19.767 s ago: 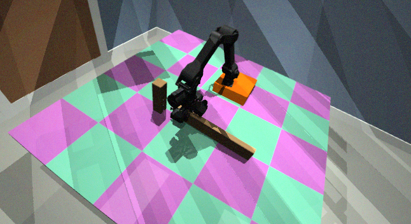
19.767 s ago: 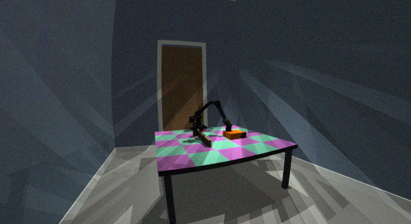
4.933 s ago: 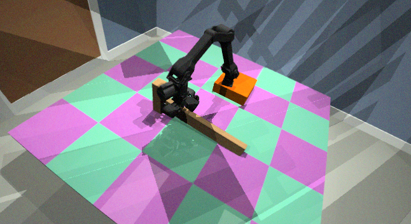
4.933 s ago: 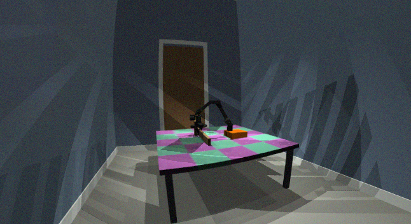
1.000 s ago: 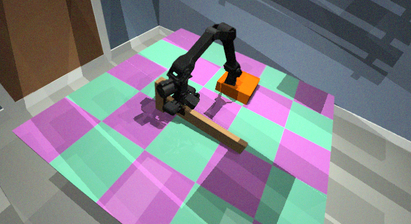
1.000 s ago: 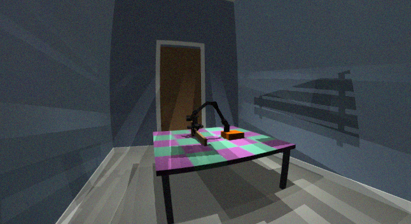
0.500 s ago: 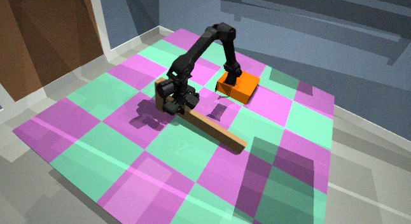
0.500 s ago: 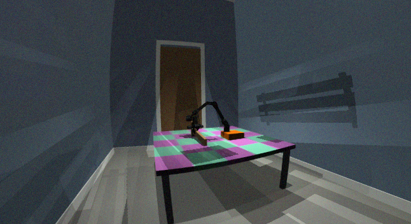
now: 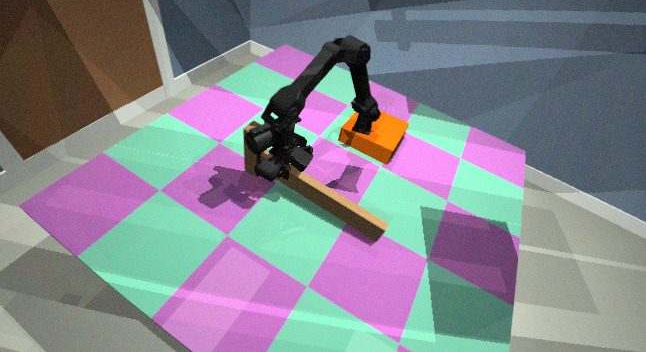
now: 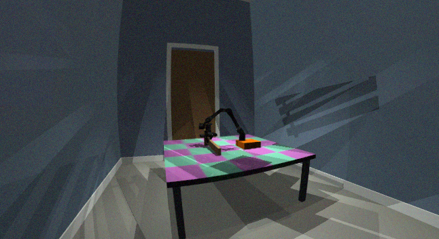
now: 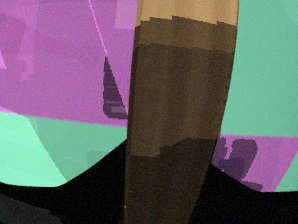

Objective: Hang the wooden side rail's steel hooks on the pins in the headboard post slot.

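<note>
The wooden side rail (image 9: pixel 340 203) (image 10: pixel 214 148) (image 11: pixel 181 90) runs from the gripper toward the lower right in the top view; its far end is on or very close to the table. The wooden headboard post (image 9: pixel 249 158) stands upright at the rail's near end, partly behind the arm's wrist. My gripper (image 9: pixel 286 171) (image 10: pixel 208 140) (image 11: pixel 153 145) is shut on the rail close to the post, with black fingers on both sides of the wood in the wrist view. The steel hooks, the slot and its pins are hidden, so I cannot tell whether the hooks sit on the pins.
The arm rises from an orange block (image 9: pixel 387 133) (image 10: pixel 248 144) to the right of the post in the top view and arches over to the rail. The checkered table top (image 9: pixel 195 243) (image 10: pixel 180 173) carries everything, with shadows across it.
</note>
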{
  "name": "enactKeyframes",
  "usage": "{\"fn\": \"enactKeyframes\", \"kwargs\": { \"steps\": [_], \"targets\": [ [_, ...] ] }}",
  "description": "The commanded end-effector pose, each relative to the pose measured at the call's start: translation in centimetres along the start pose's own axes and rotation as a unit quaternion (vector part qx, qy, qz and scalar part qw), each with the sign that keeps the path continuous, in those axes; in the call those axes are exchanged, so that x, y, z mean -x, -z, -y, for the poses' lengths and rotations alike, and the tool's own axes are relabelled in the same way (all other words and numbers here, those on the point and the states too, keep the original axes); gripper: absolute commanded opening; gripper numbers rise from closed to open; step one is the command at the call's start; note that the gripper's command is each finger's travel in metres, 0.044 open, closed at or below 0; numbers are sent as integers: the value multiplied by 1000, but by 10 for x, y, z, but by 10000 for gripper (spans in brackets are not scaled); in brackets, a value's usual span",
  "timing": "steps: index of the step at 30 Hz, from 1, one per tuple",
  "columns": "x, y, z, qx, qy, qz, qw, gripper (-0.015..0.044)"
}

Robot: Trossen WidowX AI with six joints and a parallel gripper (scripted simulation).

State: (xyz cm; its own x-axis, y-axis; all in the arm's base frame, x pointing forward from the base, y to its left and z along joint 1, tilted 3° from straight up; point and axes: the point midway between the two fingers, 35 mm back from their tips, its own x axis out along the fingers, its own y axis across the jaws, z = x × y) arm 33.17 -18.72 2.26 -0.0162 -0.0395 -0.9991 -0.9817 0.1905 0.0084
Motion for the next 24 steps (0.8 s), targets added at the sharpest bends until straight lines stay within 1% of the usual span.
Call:
{"fn": "enactKeyframes", "kwargs": {
  "steps": [1,24],
  "targets": [
    [4,2,2,1,5,-3,1000,0],
    [3,3,3,1,5,-3,1000,0]
  ]
}}
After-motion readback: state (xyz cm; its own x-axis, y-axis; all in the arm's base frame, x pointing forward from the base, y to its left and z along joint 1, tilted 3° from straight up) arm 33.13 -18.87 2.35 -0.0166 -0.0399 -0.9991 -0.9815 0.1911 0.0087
